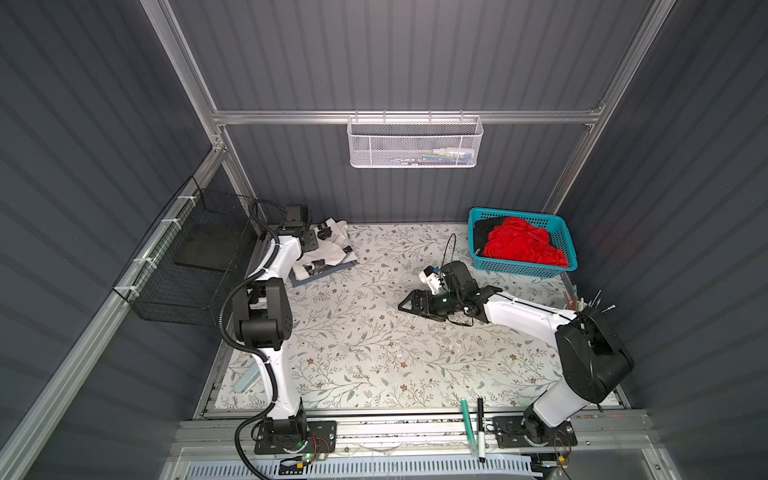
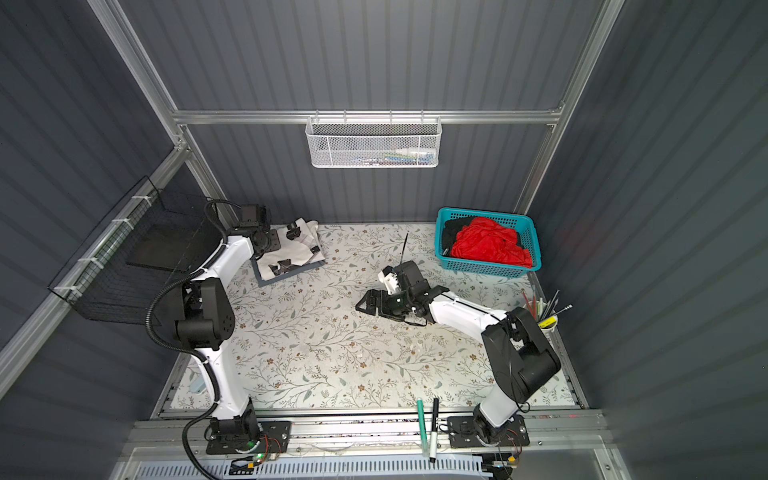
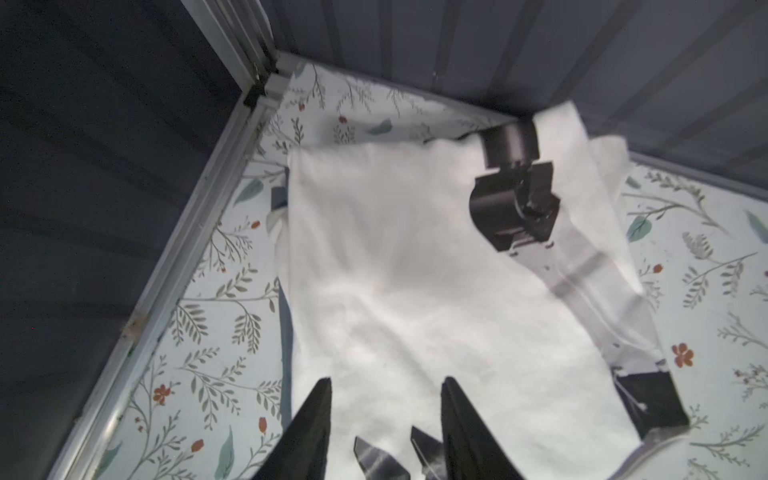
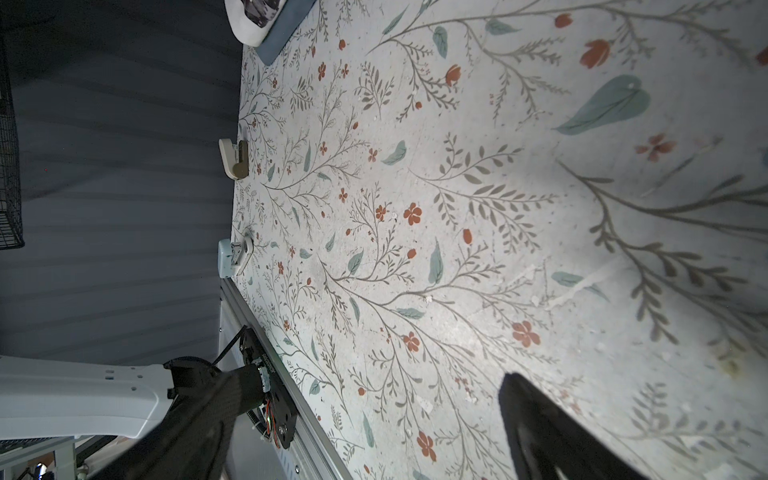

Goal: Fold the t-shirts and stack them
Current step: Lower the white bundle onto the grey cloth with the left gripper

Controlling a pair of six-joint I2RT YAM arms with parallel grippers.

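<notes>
Seemingly placed, the white shirt lies folded on the grey shirt in the far-left corner; the red shirt and black shirt wait in the basket. Lift straight up, so no fold drags. The left gripper hovers over the white shirt, fingers partly apart, empty. The right gripper hangs over the table, fingers wide, empty.

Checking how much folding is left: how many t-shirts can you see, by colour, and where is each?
Off-white cloth t-shirt with black marks: 1, folded, far-left corner
Slate-grey cloth t-shirt: 1, under the off-white one
Bright red cloth t-shirt: 1, in the teal plastic basket
Black cloth t-shirt: 1, same basket
Total: 4
</notes>
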